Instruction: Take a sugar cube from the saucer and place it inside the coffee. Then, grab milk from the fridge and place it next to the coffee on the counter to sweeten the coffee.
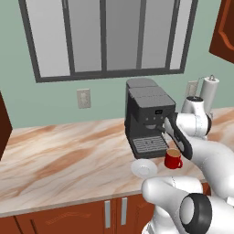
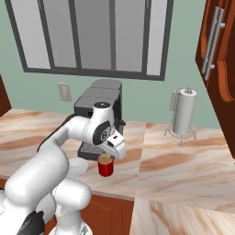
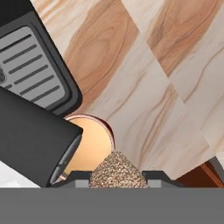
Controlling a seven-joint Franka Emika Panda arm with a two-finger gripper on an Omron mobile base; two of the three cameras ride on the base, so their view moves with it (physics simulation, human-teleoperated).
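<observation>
The gripper point(image 3: 117, 177), pinched on the sugar cube point(image 3: 118, 170) above the coffee point(image 3: 94, 142) (beside the saucer point(image 1: 144, 168)), sits off-centre, so a release could bounce it off the rim.

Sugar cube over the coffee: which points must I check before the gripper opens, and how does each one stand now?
1. Sugar cube held between the fingertips of the gripper: ok.
2. Gripper above the red mug of coffee: ok in the right base view.
3. Cube centred over the mug's opening: cannot tell; the hand view shows it near the rim.
4. Mug upright on the counter: ok.
5. Saucer left beside the mug, out of the way: ok.
6. Coffee machine close behind the gripper: cannot tell whether they touch.
</observation>
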